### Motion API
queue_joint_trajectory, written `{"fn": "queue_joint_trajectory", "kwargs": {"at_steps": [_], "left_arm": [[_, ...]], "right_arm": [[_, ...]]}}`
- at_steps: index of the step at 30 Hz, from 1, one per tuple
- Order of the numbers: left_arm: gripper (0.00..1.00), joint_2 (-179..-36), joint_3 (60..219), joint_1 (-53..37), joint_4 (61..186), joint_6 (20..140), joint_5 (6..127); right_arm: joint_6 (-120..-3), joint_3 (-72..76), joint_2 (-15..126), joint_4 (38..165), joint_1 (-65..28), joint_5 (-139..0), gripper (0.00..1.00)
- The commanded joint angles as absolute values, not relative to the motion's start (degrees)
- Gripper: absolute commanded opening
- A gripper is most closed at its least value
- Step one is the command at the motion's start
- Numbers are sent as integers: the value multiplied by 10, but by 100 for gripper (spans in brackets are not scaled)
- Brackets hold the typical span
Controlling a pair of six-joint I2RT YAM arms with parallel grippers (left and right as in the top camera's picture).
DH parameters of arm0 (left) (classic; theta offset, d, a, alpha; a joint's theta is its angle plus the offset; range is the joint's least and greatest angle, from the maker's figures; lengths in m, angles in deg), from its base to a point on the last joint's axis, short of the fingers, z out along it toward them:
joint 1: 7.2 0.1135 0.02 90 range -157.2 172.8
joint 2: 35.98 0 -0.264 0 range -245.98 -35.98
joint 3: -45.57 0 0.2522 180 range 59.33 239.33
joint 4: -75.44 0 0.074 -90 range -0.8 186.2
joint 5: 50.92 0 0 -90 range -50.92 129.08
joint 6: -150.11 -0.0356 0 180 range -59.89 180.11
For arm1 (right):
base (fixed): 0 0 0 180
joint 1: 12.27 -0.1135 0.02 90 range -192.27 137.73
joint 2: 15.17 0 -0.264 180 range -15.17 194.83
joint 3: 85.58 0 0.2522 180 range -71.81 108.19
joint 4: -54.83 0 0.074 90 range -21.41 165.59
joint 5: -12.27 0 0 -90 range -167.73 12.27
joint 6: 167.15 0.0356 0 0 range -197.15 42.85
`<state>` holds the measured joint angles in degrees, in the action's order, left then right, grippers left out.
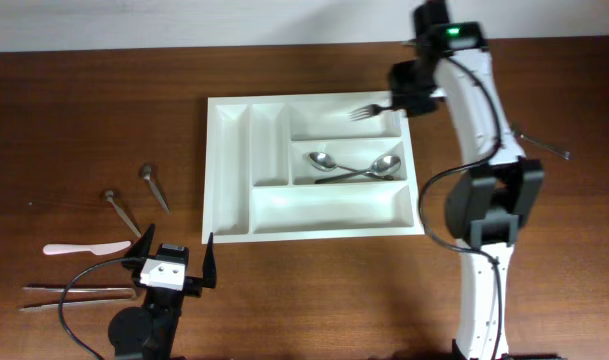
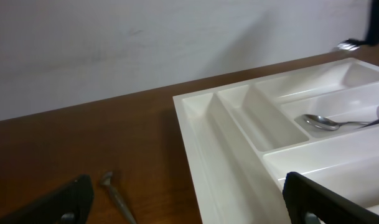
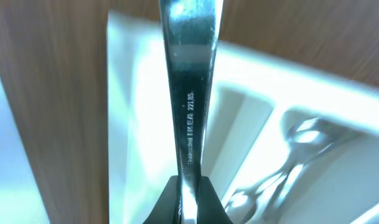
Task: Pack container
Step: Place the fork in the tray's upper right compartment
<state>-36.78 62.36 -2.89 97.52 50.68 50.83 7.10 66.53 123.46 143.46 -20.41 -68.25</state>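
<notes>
Two spoons point(image 1: 354, 168) packed, my right tool point(image 1: 396, 104) clamps a fork point(image 1: 367, 111) over the container point(image 1: 229, 170), left tool point(image 1: 177, 262) apart, loose cutlery point(image 1: 152, 185) waiting beside it.

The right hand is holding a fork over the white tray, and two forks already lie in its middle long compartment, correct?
Not quite. The two pieces in the middle long compartment of the cutlery tray are spoons, not forks; the overhead view shows their bowls. The rest holds: the right hand grips a fork over the tray.
</notes>
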Motion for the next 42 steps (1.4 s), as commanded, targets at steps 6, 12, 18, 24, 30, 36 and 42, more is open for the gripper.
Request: {"fn": "queue_joint_trajectory", "kwargs": {"at_steps": [6, 12, 18, 24, 30, 36, 42], "left_arm": [[99, -363, 618, -25, 973, 501, 506], [99, -363, 618, -25, 973, 501, 506], [99, -363, 618, -25, 973, 501, 506], [99, -363, 618, -25, 973, 501, 506], [99, -363, 618, -25, 973, 501, 506], [99, -363, 618, -25, 973, 501, 506], [99, -363, 618, -25, 973, 501, 506]], "right_arm": [[188, 675, 1239, 1420, -268, -678, 4], [202, 675, 1242, 1419, -274, -692, 4], [224, 672, 1242, 1417, -268, -711, 4], [224, 662, 1254, 1416, -268, -725, 7], [223, 656, 1268, 1417, -268, -713, 7], [221, 653, 1270, 1416, -268, -713, 12], [206, 653, 1270, 1416, -265, -713, 20]]}}
